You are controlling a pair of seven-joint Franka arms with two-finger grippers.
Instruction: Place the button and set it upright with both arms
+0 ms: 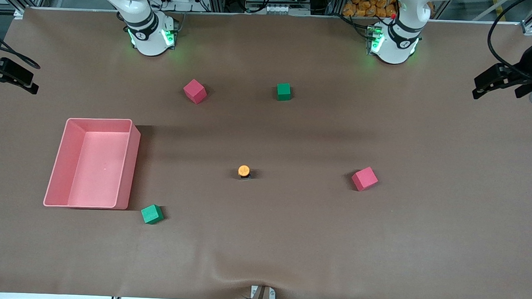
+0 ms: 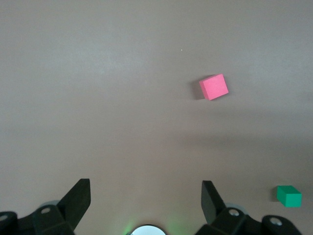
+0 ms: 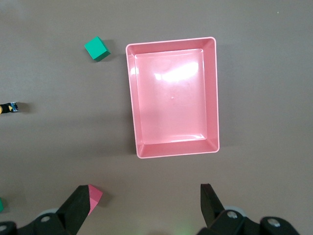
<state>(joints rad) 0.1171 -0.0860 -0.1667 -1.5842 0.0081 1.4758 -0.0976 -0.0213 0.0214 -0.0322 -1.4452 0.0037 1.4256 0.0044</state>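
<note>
The button (image 1: 244,171) stands on the brown counter (image 1: 288,249) with its orange cap up, about midway between the two arms' ends, untouched by either gripper.

The left gripper (image 2: 145,198) hangs high over the counter at the left arm's end, its fingers (image 2: 78,198) spread wide apart and holding nothing; in its wrist view a red cube (image 2: 213,86) and a green cube (image 2: 289,196) lie on the bare cloth below. The right gripper (image 3: 145,203) hangs over the right arm's end of the counter, fingers (image 3: 210,203) likewise wide apart and empty. Under it lies a pink bin (image 3: 172,98), empty, with a second green cube (image 3: 96,48) just off one corner and a second red cube (image 3: 93,197) partly hidden by one finger.

In the front view that green cube (image 1: 152,214) sits beside the bin's (image 1: 63,158) corner nearest the camera, and the button is well apart from every cube.
</note>
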